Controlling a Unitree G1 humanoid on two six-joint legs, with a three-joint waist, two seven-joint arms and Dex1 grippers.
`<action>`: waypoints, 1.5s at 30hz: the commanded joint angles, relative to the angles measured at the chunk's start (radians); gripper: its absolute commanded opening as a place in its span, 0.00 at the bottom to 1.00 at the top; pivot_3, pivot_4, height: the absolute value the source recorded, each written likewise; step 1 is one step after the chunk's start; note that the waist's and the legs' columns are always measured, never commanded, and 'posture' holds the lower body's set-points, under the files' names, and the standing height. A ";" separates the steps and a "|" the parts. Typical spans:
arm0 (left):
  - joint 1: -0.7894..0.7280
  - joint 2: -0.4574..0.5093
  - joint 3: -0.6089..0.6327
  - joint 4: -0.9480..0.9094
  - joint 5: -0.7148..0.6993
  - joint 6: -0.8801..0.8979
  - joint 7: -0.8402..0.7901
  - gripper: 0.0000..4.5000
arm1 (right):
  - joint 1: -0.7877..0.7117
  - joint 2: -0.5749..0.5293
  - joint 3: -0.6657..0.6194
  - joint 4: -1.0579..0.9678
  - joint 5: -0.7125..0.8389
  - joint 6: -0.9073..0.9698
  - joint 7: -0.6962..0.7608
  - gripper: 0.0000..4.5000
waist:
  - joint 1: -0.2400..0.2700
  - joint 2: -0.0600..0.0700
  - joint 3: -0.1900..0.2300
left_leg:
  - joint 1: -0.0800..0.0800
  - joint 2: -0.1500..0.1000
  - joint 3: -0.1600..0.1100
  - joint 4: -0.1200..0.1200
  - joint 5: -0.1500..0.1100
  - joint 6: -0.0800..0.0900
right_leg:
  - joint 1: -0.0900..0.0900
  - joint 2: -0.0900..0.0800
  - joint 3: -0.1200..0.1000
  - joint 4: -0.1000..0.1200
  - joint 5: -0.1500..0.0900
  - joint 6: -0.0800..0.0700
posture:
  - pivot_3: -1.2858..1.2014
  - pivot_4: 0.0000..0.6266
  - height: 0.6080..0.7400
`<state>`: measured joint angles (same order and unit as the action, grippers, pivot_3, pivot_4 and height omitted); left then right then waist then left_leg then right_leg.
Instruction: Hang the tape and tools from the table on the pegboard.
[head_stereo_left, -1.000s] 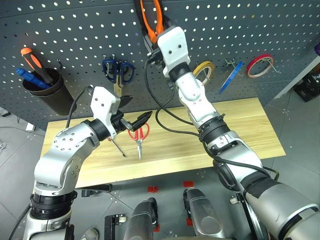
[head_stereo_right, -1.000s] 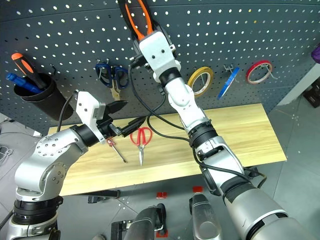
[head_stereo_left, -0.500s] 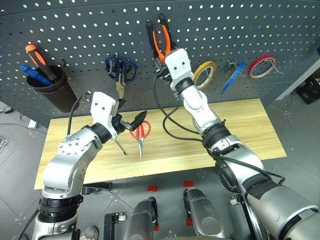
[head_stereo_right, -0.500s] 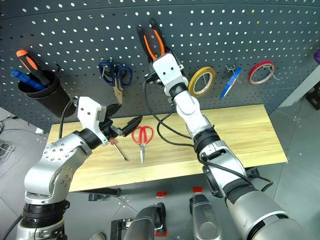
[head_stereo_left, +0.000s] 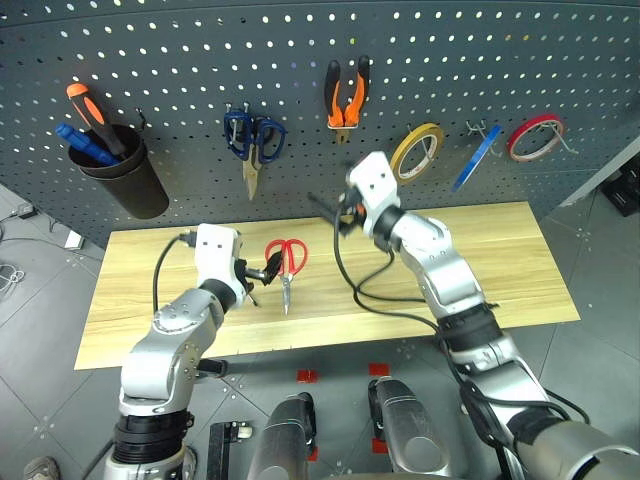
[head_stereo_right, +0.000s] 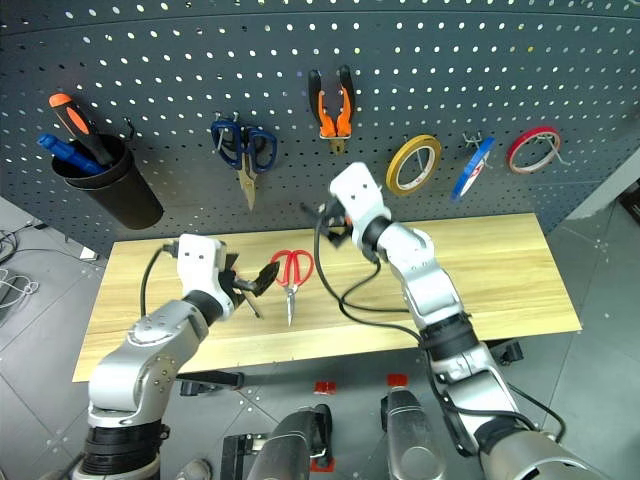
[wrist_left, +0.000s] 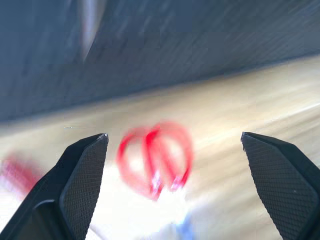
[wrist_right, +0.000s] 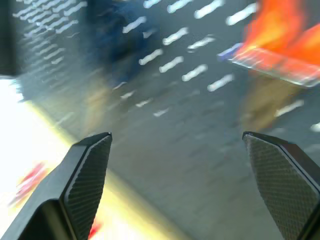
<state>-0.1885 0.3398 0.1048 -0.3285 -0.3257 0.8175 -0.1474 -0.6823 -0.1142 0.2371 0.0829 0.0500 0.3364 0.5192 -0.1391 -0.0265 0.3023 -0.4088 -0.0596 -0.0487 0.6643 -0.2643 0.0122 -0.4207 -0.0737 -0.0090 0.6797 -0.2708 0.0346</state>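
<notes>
Now the orange-and-black pliers (head_stereo_left: 346, 94) hang on the dark pegboard (head_stereo_left: 180, 50), handles up, between the blue-handled scissors (head_stereo_left: 252, 140) and the yellow tape ring (head_stereo_left: 416, 152). Farther along the same row, the thin blue tape (head_stereo_left: 475, 157) hangs from a hook, and a red tape ring (head_stereo_left: 535, 137) hangs beyond it. At the other end of the board a black cup (head_stereo_left: 122, 175) holds an orange-black screwdriver (head_stereo_left: 95, 110) and a blue-handled tool.

On the light wooden bench (head_stereo_left: 500, 260) the red-handled scissors (head_stereo_left: 286, 262) lie flat, blades pointing toward the near edge. The small screwdriver with the red handle (head_stereo_right: 244, 296) lies just beside them, partly hidden behind the left fingers.

The left gripper (head_stereo_left: 258, 277) hangs low over the bench just beside the scissors; the left wrist view shows its fingers (wrist_left: 82, 175) spread wide apart with the red scissor loops lying between them on the wood, nothing gripped. The right gripper (head_stereo_left: 330, 208) is above the bench and below the hanging pliers, well clear of them; the right wrist view shows its fingers (wrist_right: 87, 170) also wide apart and empty, facing the pegboard with the orange handles off to one side.
</notes>
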 joint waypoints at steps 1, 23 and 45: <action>-0.016 -0.058 -0.032 0.067 0.039 0.072 0.070 1.00 | 0.061 -0.063 0.081 -0.256 0.101 0.197 0.148 0.99 | -0.001 -0.001 0.001 | 0.000 0.000 0.000 0.000 0.000 0.000 | 0.000 0.000 0.000 0.000 0.000 0.000 | 0.41 0.52 1.00; -0.301 -0.223 -0.086 0.721 0.190 0.031 0.116 0.87 | 0.116 -0.172 0.106 -0.533 0.320 0.538 0.232 1.00 | 0.000 -0.007 0.004 | 0.000 0.000 -0.002 0.001 0.000 -0.001 | 0.001 0.000 -0.002 0.000 0.001 0.000 | 0.39 0.51 1.00; -0.101 -0.234 0.005 0.373 0.132 -0.035 0.045 0.25 | 0.094 -0.278 0.100 -0.607 0.370 0.582 0.201 1.00 | -0.002 -0.007 0.003 | 0.000 0.000 -0.001 0.001 0.000 -0.001 | 0.001 0.000 -0.002 -0.001 0.001 0.000 | 0.38 0.50 1.00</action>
<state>-0.3309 0.0966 0.1168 0.1296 -0.1803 0.7771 -0.0820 -0.5799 -0.3811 0.3394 -0.4674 0.4444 0.9797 0.7230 -0.1407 -0.0332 0.3051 -0.4086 -0.0595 -0.0501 0.6649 -0.2641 0.0113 -0.4198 -0.0739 -0.0112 0.6790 -0.2697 0.0346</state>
